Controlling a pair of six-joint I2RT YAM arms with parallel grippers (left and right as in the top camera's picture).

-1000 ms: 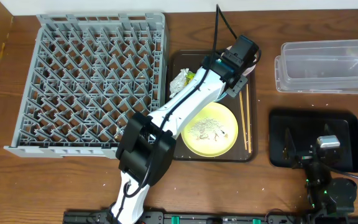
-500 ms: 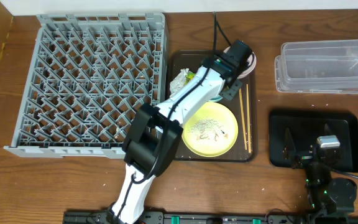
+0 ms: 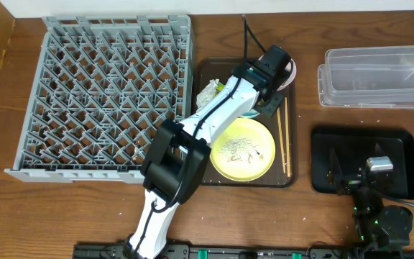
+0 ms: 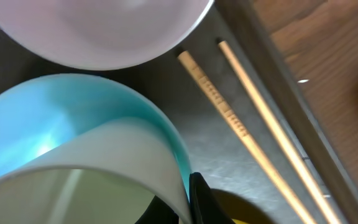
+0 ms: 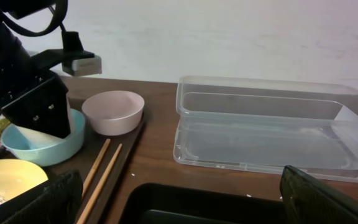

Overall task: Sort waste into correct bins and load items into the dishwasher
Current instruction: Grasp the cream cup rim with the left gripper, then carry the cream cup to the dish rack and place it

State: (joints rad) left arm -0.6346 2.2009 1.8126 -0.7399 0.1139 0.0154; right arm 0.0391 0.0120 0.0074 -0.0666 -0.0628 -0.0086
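Observation:
My left gripper (image 4: 185,205) is shut on the rim of the small white cup (image 4: 104,162), one black finger (image 4: 201,199) outside the wall and one inside. The cup sits in the light blue bowl (image 4: 61,118), next to the pink bowl (image 4: 104,31) and the wooden chopsticks (image 4: 229,118). From overhead, the left gripper (image 3: 262,99) hangs over the brown serving tray (image 3: 279,180), which also bears the yellow plate (image 3: 254,162) with rice scraps (image 3: 237,150) and the crumpled wrapper (image 3: 210,92). My right gripper (image 5: 188,199) stands open above the black tray (image 3: 401,144).
The large grey dish rack (image 3: 99,101) fills the left of the table. The clear plastic tub (image 3: 376,75) lies at the back right, beyond the black tray. A few white crumbs dot the wood between the tub and the black tray.
The left gripper's jaws have closed onto the white cup's rim, and the arm has lowered slightly. The right arm has stayed still.

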